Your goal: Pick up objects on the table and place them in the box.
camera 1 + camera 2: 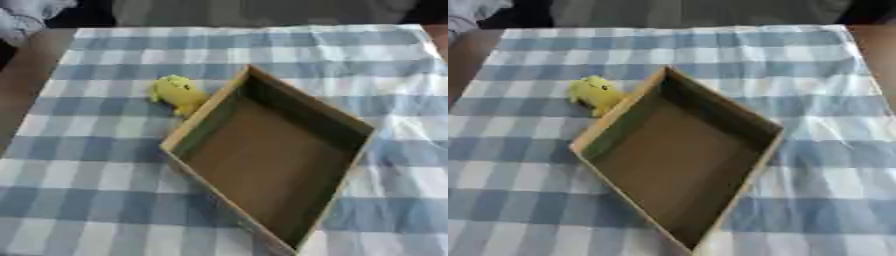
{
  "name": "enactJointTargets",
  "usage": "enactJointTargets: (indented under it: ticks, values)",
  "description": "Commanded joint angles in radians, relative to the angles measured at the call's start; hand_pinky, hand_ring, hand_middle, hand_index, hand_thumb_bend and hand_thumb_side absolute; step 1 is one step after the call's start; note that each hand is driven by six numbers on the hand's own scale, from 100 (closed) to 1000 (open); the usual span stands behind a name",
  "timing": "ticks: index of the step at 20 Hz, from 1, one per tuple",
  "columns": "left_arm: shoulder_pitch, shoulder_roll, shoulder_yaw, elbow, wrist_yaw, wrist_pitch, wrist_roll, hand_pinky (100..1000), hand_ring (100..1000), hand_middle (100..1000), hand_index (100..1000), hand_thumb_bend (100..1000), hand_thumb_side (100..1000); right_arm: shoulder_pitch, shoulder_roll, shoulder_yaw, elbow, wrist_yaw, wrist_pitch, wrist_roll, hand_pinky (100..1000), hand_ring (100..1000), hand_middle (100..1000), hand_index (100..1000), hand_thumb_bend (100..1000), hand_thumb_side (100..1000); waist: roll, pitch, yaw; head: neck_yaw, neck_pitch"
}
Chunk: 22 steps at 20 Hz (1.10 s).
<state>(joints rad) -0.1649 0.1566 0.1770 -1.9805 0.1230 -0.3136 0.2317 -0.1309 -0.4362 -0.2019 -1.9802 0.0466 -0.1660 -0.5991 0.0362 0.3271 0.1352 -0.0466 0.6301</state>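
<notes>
Checked blue-and-white cloth (96, 165) covers the table; everything sits on it. Cardboard box (214, 112), open-topped and bare inside, lies skewed, corners toward 12 and 6, mouth up so things can drop straight in. Small yellow object (178, 93), soft-looking, rests at the box's 10 o'clock, touching or just beside its outer wall; I cannot tell which. It is the only loose item I see. Neither of my hands shows in either view, so I cannot tell how my fingers stand. Nothing boxed yet, I judge.
</notes>
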Motion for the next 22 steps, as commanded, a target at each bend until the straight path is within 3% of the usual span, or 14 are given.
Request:
enactJointTargets:
  ticks: [1, 9, 13, 17, 22]
  values:
    - [-0.003, 0.008, 0.007, -0.019, -0.003, 0.000, -0.001, 599, 588, 585, 793, 100, 813, -0.002, -0.014, -0.003, -0.020, 0.004, -0.001, 0.003, 662, 509, 398, 691, 100, 477, -0.001, -0.013, 0.000, 0.001, -0.011]
    - [-0.019, 0.062, 0.008, -0.019, -0.011, -0.006, 0.003, 599, 588, 588, 800, 100, 791, -0.005, -0.019, -0.001, -0.020, 0.006, -0.003, 0.006, 662, 509, 398, 691, 100, 479, 0.000, -0.007, -0.003, 0.000, -0.016]
    - [-0.047, 0.121, 0.009, -0.019, -0.021, 0.001, 0.012, 597, 583, 593, 814, 100, 775, -0.009, -0.022, 0.001, -0.020, 0.007, -0.006, 0.008, 662, 509, 398, 691, 100, 481, 0.003, 0.000, -0.007, 0.002, -0.022]
    - [-0.073, 0.177, 0.006, -0.019, -0.049, 0.043, 0.014, 597, 581, 604, 833, 100, 754, -0.015, -0.026, 0.003, -0.020, 0.008, -0.011, 0.009, 663, 510, 398, 692, 100, 484, 0.008, 0.009, -0.011, 0.005, -0.034]
    - [-0.153, 0.304, 0.002, 0.015, -0.123, 0.065, 0.013, 603, 590, 621, 865, 100, 694, -0.019, -0.030, 0.007, -0.020, 0.012, -0.012, 0.011, 664, 510, 398, 692, 100, 486, 0.015, 0.022, -0.015, 0.003, -0.047]
